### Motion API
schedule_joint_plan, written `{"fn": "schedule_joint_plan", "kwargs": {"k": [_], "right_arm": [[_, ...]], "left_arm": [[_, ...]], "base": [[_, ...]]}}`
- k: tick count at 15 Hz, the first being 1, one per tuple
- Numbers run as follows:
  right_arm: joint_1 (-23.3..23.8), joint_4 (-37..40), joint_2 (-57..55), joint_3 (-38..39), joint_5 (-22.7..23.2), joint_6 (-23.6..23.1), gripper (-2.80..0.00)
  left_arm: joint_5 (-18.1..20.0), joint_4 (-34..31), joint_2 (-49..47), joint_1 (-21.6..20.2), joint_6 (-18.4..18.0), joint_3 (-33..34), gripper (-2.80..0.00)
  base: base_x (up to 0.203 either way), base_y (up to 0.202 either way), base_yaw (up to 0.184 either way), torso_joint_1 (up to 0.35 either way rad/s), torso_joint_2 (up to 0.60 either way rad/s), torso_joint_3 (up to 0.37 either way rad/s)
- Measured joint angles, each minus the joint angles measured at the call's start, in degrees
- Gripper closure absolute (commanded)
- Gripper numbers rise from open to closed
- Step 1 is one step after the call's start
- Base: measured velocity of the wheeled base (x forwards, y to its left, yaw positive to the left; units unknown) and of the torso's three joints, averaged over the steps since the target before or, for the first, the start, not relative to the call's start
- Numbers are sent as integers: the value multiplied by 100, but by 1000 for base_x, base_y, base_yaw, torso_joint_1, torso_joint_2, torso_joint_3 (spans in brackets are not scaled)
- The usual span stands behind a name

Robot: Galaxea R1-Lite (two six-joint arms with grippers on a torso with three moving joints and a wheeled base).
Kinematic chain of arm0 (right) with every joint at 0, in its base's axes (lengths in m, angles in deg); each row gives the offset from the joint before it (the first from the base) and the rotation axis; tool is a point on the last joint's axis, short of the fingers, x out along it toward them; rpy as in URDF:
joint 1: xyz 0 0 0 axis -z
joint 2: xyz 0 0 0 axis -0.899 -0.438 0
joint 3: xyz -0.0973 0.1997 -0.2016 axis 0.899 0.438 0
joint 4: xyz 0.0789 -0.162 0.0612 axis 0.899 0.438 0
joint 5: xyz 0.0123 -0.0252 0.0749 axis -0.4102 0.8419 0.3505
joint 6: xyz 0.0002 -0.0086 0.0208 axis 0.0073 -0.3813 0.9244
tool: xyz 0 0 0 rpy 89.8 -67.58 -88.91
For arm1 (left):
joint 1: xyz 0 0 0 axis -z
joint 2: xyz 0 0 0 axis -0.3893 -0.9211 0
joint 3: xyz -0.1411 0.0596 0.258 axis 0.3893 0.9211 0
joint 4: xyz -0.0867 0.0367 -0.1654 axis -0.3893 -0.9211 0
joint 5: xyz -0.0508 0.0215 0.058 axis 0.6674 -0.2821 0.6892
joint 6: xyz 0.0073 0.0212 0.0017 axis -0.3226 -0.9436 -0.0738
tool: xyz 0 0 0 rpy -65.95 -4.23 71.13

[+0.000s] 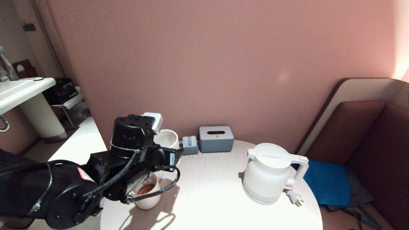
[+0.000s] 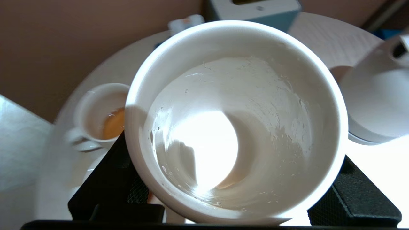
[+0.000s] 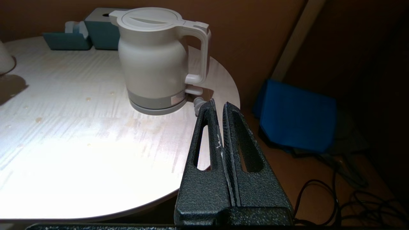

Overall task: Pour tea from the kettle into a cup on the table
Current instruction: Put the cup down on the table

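Observation:
My left gripper (image 2: 230, 204) is shut on the small smooth white cup (image 2: 236, 121), its black fingers (image 2: 108, 179) on either side. The cup (image 1: 166, 139) is held tilted above the back left of the round pale table (image 1: 207, 198); its inside is wet, with a thin brownish trace at the bottom. Under my left arm stands a ribbed white mug (image 1: 147, 193) holding orange-brown tea (image 2: 113, 123). The white kettle (image 1: 270, 172) sits on its base at the right, lid closed, with its plug (image 1: 295, 198) beside it. My right gripper (image 3: 219, 103) is shut and empty, near the table's edge, short of the kettle (image 3: 156, 57).
A grey-blue tissue box (image 1: 216, 138) and a small holder (image 1: 190, 145) stand at the table's back by the wall. A brown bench with a blue cushion (image 1: 326, 182) is to the right, with cables on the seat. A washbasin (image 1: 22, 89) is far left.

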Motion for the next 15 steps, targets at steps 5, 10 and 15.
{"fn": "schedule_joint_plan", "kwargs": {"k": [5, 10, 15], "right_arm": [[0, 0, 0, 0, 0, 2, 0], [0, -2, 0, 0, 0, 4, 0], [2, -1, 0, 0, -3, 1, 0]], "left_arm": [[-405, 1405, -758, 518, 71, 498, 0], [-803, 2103, -1546, 754, 260, 779, 0], [-825, 2356, -2015, 778, 288, 1121, 0]], "base": [[0, 0, 0, 0, 0, 0], [0, 0, 0, 0, 0, 0], [0, 0, 0, 0, 0, 0]]}}
